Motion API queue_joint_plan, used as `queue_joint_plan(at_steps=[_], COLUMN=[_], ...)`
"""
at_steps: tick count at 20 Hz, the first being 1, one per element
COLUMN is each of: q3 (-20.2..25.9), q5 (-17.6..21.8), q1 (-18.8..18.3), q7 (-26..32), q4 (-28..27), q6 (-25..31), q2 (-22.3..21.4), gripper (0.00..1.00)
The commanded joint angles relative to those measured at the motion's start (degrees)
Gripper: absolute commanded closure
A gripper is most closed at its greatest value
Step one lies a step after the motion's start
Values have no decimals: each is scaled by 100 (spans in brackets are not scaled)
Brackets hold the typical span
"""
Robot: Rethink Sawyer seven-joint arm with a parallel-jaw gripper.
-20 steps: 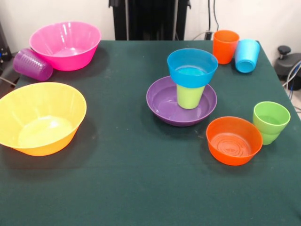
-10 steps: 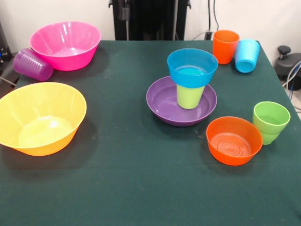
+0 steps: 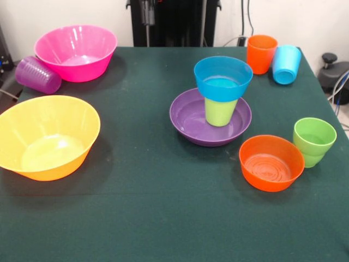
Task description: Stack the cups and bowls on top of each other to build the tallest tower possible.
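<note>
Where the green cloth-covered table (image 3: pixel 163 218) meets its middle, the tower stands: a wide shallow purple plastic bowl (image 3: pixel 188 123) at the base, an upright lime-yellow plastic cup (image 3: pixel 220 111) inside it, right of the bowl's centre, and a small blue plastic bowl (image 3: pixel 223 77) seated on the cup's rim, mouth up. Small orange plastic bowl (image 3: pixel 271 162) sits near the purple bowl's lower right, apart from it. Green plastic cup (image 3: pixel 314 141) upright just right of the orange bowl, nearly touching. Far right corner: orange plastic cup (image 3: pixel 261 53) upright, light blue plastic cup (image 3: pixel 286 64) right beside it, lying on its side. Left side: big deep yellow-orange plastic bowl (image 3: pixel 48 136) near the table's edge; big deep pink plastic bowl (image 3: pixel 76 52) behind it at the far left; purple ribbed plastic cup (image 3: pixel 37 75) on its side at the pink bowl's left, touching or nearly so. Black robot pedestal (image 3: pixel 174 22) at top centre behind the table. Gripper visible against the pedestal, holding nothing; its opening cannot be told.
</note>
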State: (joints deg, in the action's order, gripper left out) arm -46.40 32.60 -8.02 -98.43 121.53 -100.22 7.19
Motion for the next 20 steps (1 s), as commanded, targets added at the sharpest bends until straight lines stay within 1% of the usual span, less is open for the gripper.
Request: queue_joint_plan(at_steps=[1, 2, 5, 7, 10, 13, 20], q3=[599, 613, 513, 480, 434, 356, 239], q5=[-360, -433, -629, -750, -887, -945, -1135], q1=[279, 247, 324, 388, 664, 752, 930], q7=[894, 922, 735, 645, 494, 347, 97], q4=[107, 100, 93, 62, -33, -14, -4], q6=[-224, -472, -1052, -1289, -1095, -1209, -1277], q2=[1075, 1117, 1277, 1376, 1529, 1589, 1684], gripper=[100, 100, 100, 100, 100, 100, 100])
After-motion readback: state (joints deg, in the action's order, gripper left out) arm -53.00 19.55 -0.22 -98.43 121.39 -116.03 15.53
